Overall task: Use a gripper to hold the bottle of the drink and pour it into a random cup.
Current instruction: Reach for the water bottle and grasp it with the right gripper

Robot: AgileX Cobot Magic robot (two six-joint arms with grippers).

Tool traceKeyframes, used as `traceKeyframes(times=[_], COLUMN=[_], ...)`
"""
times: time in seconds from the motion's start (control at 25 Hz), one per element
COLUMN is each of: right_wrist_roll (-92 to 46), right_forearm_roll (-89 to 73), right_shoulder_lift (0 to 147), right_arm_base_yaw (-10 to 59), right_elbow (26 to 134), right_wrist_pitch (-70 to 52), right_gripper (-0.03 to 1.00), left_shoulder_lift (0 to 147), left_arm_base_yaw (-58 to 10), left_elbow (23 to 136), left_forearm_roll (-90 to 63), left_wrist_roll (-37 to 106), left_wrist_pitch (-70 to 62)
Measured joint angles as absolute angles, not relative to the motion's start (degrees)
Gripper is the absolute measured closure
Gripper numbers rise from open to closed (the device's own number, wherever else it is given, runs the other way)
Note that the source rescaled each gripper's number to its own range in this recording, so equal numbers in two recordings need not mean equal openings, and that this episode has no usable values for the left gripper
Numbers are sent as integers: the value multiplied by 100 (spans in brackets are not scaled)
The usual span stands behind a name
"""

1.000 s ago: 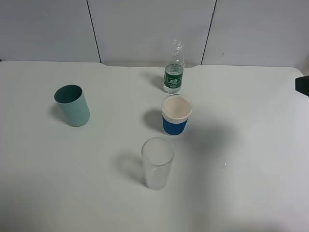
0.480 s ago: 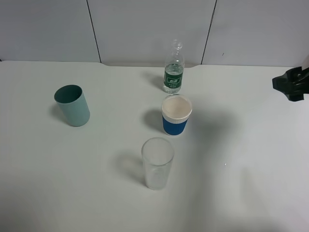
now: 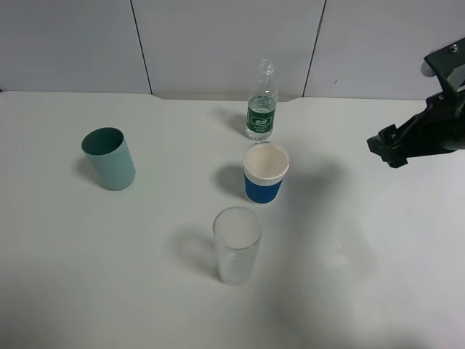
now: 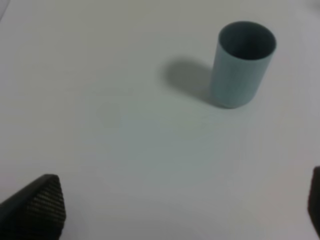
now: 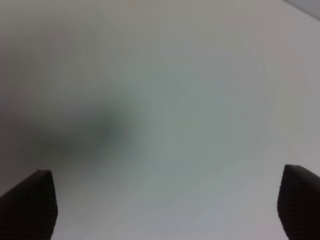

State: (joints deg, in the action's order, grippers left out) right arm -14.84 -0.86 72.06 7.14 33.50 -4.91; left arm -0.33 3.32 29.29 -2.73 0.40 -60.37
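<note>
The bottle of the drink (image 3: 261,103), clear with a dark green label, stands upright at the back middle of the white table. The blue paper cup with a white rim (image 3: 265,173) stands just in front of it. My right gripper (image 3: 385,150) hangs above the table's right side, well to the right of both, open and empty. Its wrist view (image 5: 170,190) shows only bare table between its two spread fingers. My left gripper (image 4: 182,200) is open and empty; it is out of the exterior high view.
A teal-green cup (image 3: 109,158) stands at the left and also shows in the left wrist view (image 4: 241,64). A tall clear glass tumbler (image 3: 237,245) stands in front of the blue cup. A grey panelled wall (image 3: 218,43) closes the back.
My right arm has come in from the right edge and moved left, toward the middle. The bottle and the cups have not moved.
</note>
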Motion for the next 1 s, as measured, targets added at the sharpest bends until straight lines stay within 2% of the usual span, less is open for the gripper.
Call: traceKeyframes(times=[0.28,0.68,1.0], right_wrist_roll=[-921,1669,2051], right_forearm_roll=[799,2819,3673], right_shoulder_lift=[7431,8551,9335], right_arm_base_yaw=[721,546,17], right_elbow=[3352,3352,3358], right_wrist_pitch=[390,2429,3759], right_gripper=[-3,-3,-3], left_shoulder_lift=[-33,-33,-33], left_arm_base_yaw=[332,332,332], left_elbow=[2929,2929,2929], left_forearm_roll=[-273,-279,-279], left_wrist_roll=[40,40,40], left_wrist_pitch=[-6037,-6037,-6037])
